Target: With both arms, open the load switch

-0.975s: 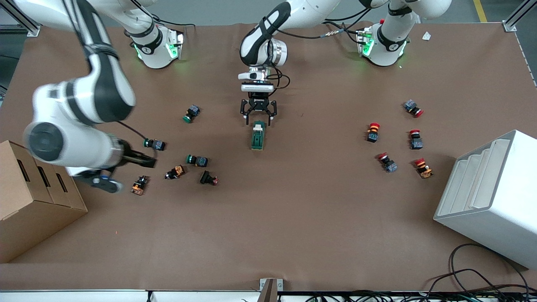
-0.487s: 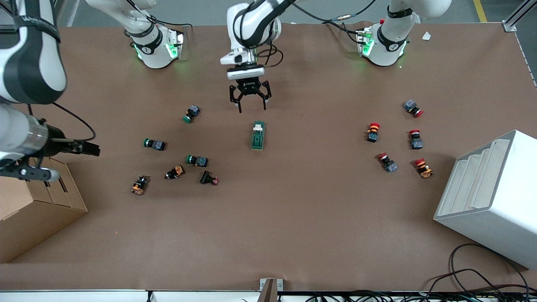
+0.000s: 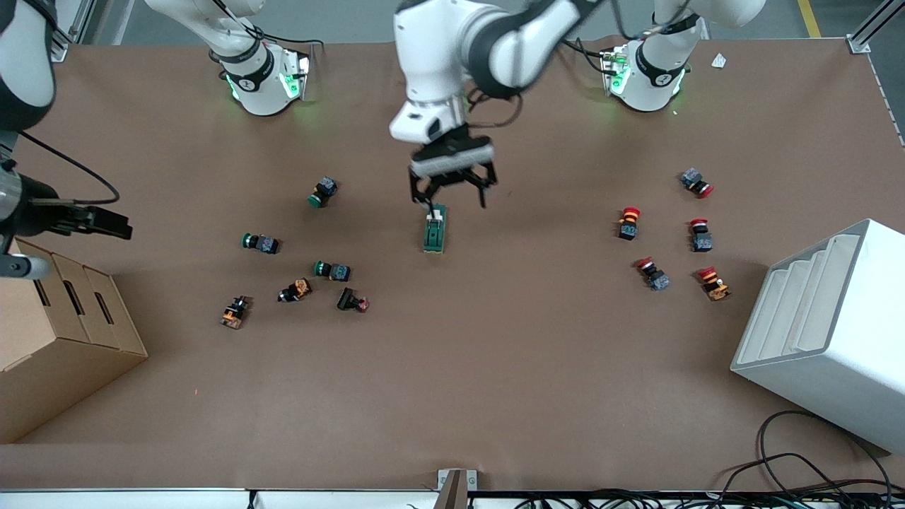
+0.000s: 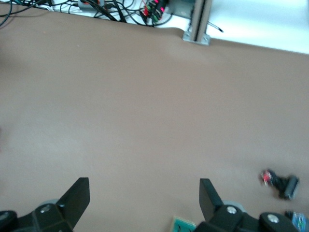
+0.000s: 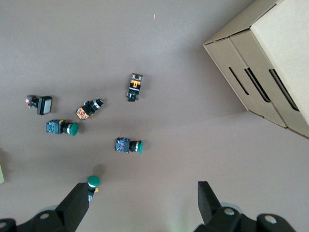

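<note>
My left gripper [image 3: 452, 199], jaws spread, has risen high over the load switch [image 3: 434, 230] at its 12 o'clock end (the white lever end); my right gripper [image 3: 99, 221], also spread, has pulled away to wait above the cardboard box [image 3: 56, 339], so no grasp yet.

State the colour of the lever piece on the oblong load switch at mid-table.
White, on the dark-green oblong load switch, at the end under the left hand; clearest in the front view.

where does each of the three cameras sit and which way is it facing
Front view: high across the table, facing both bases; open left gripper over the dark-green oblong load switch, right gripper above the cardboard box.
Left wrist view: looks down past open fingers at brown table.
Right wrist view: looks down past open fingers.
Shared: that box.
</note>
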### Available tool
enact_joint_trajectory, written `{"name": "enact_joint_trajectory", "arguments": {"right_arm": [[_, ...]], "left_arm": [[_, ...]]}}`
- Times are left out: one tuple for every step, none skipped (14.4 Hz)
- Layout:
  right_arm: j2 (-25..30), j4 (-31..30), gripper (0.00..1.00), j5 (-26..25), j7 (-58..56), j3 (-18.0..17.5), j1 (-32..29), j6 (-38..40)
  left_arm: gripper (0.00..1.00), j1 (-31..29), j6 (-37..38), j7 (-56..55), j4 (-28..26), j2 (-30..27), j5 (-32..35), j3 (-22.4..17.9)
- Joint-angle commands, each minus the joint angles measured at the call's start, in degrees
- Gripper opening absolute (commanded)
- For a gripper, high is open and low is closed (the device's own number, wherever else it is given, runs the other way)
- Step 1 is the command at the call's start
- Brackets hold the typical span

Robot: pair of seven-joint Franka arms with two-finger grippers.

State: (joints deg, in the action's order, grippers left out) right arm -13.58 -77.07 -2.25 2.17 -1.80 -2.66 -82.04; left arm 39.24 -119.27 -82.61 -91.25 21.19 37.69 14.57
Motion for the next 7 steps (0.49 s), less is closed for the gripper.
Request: {"name": "enact_joint_trajectory", "arguments": {"right_arm": [[0.3,0.9,1.0,-0.9,-1.8,-1.2,-2.3,1.3],[0.2,1.0,1.0,-0.8,-2.1,-1.3,-2.8,1.4],[0.2,1.6,1.0,-0.8,-2.2,-1.3,-2.8,1.4],[0.2,1.7,1.0,-0.8,-2.2,-1.3,-2.7,1.9],[0.2,1.9,1.0,-0.8,-2.2,-1.4,-2.7,2.0],[0.2,1.9,1.0,-0.8,-2.2,-1.4,-2.6,1.9],[0.2,2.0,1.0,-0.8,-2.2,-1.5,-2.5,1.9]], "left_arm": [[1.0,-6.8,3.2,11.8,4.0,-0.8,-5.5,0.7],[1.0,-9.3,4.5,16.6,5.4,-1.4,-7.6,0.6],[1.0,-12.1,5.7,21.7,6.6,-1.9,-10.3,0.7],[1.0,-14.5,6.6,25.2,7.6,-2.6,-12.1,0.6],[1.0,-17.2,7.6,27.7,7.6,-3.3,-13.4,0.6],[1.0,-20.2,8.5,29.8,7.7,-4.2,-15.0,0.8],[1.0,-22.4,9.4,31.2,7.7,-5.4,-16.8,0.8]]}}
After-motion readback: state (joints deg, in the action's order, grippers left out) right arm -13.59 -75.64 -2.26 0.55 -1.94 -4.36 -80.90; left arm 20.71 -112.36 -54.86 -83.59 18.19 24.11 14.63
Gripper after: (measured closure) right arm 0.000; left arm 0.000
